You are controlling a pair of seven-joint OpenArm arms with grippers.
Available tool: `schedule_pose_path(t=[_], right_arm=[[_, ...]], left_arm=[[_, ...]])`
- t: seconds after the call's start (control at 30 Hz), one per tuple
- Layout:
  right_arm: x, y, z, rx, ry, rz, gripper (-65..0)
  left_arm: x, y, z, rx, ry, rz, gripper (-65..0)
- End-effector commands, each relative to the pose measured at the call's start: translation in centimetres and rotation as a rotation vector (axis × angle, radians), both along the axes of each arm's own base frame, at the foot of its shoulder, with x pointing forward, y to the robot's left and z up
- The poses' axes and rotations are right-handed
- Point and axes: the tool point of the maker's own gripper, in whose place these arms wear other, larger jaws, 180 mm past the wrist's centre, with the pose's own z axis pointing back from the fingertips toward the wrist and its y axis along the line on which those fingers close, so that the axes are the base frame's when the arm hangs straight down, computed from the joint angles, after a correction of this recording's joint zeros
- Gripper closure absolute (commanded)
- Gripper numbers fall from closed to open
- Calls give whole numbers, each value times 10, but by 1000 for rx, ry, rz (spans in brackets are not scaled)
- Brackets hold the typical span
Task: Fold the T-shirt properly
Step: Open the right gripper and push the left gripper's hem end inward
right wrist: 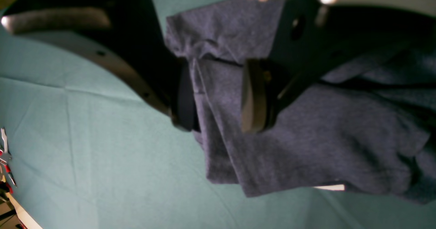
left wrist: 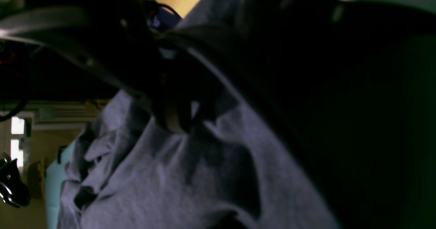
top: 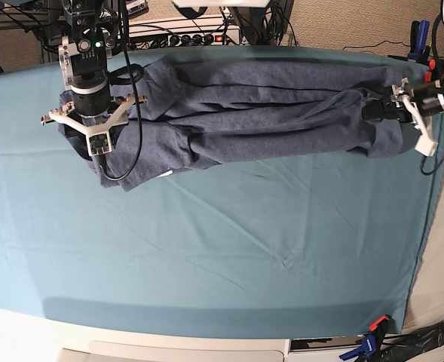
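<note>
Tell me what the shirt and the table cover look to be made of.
T-shirt: soft knit, probably cotton jersey, matte heathered blue-grey; it bunches in limp folds, and the right wrist view shows a flecked weave. Table cloth: thin matte teal sheet, cloth or maybe nonwoven; it shows sharp crease lines and small wrinkles.

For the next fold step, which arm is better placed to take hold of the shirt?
Probably the right gripper: its jaws straddle a fold of the T-shirt lying on the table cloth. The left gripper is at the far end, its jaws too dark to read.
</note>
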Motion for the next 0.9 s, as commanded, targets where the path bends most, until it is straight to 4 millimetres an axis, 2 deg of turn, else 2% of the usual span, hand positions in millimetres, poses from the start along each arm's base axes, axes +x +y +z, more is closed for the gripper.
schedule_pose_path(t=[0.0,0.17,0.53,0.7,0.87], right_arm=[[5,-2,13,-13,-48,3,-249],[5,-2,13,-13,-47,3,-249],[5,-2,13,-14,-46,3,-249],[4,-2,12,-14,-45,3,-249],[5,-7,15,-52,-52,-6,-249]], left_arm=[[-26,8,-19,91,114,-72,-267],[-23,12,-15,100,91,-89,-223],[-4,16,7,80,6,-125,0],[14,7,25,64,-60,-145,0],[17,-28,58,31,-199,-303,0]])
